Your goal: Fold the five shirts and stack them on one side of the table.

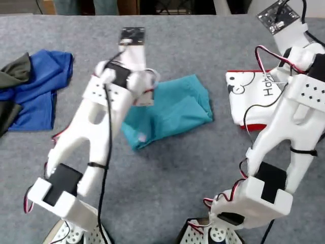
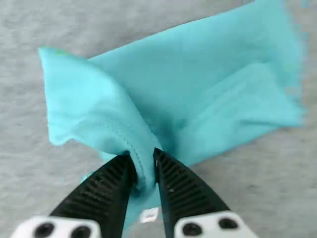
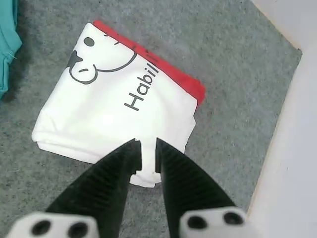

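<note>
Left end effector [image 2: 143, 157] is clenched on a raised fold of the teal shirt [image 2: 213, 94], mid desk [image 1: 167, 188]. I'd carry that fold across low and slow, releasing only once edges align. Right end effector [image 3: 146, 145] hangs over the folded white shirt [image 3: 111, 106]; can't tell its grip.

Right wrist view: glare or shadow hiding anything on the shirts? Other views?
Right wrist view: white shirt lit very bright, folds barely read, print clear; no dark shadow on the mat between it and the teal shirt. Left wrist view: even light, soft shadow in the teal fold at the left end effector. High view: no glare.
</note>
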Available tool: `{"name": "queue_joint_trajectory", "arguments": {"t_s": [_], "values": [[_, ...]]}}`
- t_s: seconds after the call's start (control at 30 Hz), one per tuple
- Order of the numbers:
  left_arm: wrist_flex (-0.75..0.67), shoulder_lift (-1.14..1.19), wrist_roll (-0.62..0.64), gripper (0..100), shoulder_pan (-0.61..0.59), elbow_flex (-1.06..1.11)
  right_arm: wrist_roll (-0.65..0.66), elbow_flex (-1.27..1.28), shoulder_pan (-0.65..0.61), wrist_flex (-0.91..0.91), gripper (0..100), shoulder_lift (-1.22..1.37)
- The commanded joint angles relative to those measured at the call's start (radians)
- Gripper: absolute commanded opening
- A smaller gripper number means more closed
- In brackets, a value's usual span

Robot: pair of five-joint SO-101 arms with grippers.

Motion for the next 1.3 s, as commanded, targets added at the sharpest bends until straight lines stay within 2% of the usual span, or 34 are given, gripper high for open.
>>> {"name": "queue_joint_trajectory", "arguments": {"t_s": [0.0, 0.17, 0.53, 0.8, 0.87, 0.97, 1.03, 1.13, 1.27], "values": [[-0.089, -0.005, 0.046, 3, 0.09, -0.056, 0.009, -0.044, 0.006, 0.002, 6.7, -0.051], [-0.233, 0.098, 0.044, 3, 0.114, -0.087, 0.009, -0.044, 0.012, 0.002, 6.7, -0.054], [-0.232, 0.411, 0.046, 3, 0.186, -0.432, 0.009, -0.045, 0.029, 0.002, 6.7, -0.054], [-0.232, 0.563, 0.046, 3, 0.226, -0.562, 0.009, -0.045, 0.029, 0.002, 6.7, -0.054], [-0.232, 0.582, 0.048, 8, 0.223, -0.581, 0.009, -0.045, 0.029, 0.0, 6.7, -0.053], [-0.212, 0.583, 0.112, 22, 0.219, -0.596, 0.009, -0.045, 0.026, 0.0, 6.7, -0.05], [-0.18, 0.582, 0.155, 28, 0.199, -0.638, 0.009, -0.042, 0.02, 0.0, 6.8, -0.047], [-0.117, 0.582, 0.167, 27, 0.128, -0.754, 0.009, -0.039, -0.009, 0.005, 6.7, -0.047], [0.025, 0.592, 0.167, 21, -0.028, -0.924, 0.003, -0.031, -0.098, 0.012, 6.7, -0.045]]}}
